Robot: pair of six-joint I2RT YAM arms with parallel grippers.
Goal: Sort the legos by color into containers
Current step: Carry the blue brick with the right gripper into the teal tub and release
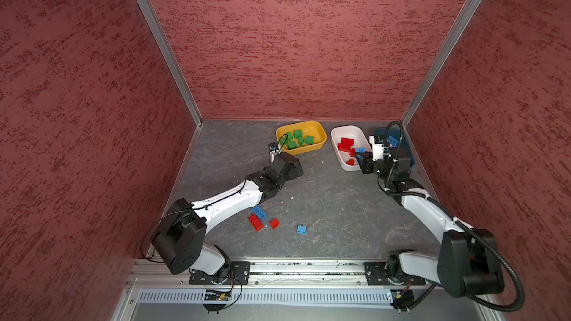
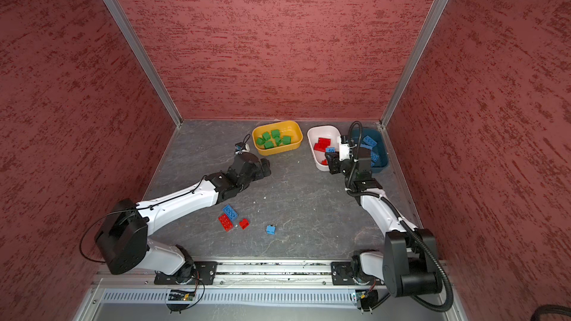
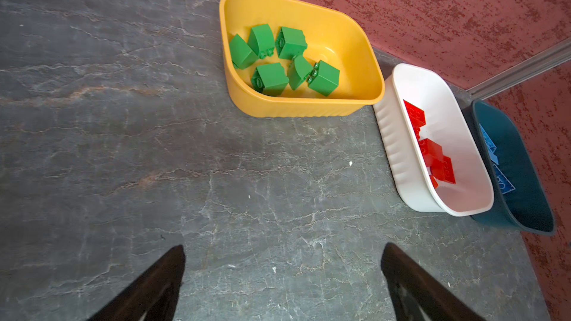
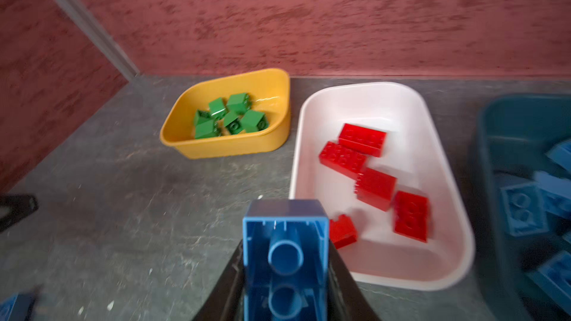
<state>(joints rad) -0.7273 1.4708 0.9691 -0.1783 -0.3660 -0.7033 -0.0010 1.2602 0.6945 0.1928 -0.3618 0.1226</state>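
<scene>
Evidently mid-carry: pinched blue brick [image 4: 285,214] in right gripper [image 4: 285,248] above white tub [image 4: 401,112], left gripper [image 3: 282,247] gaping empty near yellow tub [image 3: 309,109]; next probably needed shifting over teal tub [image 4: 488,149] before letting go.

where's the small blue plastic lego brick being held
The blue brick is on the right in both top views, clamped in the right gripper over the white plastic tub, left of the teal tub.

No legible text, label, brand, number or sign is found on any brick, tub, arm, wall or bench.
</scene>
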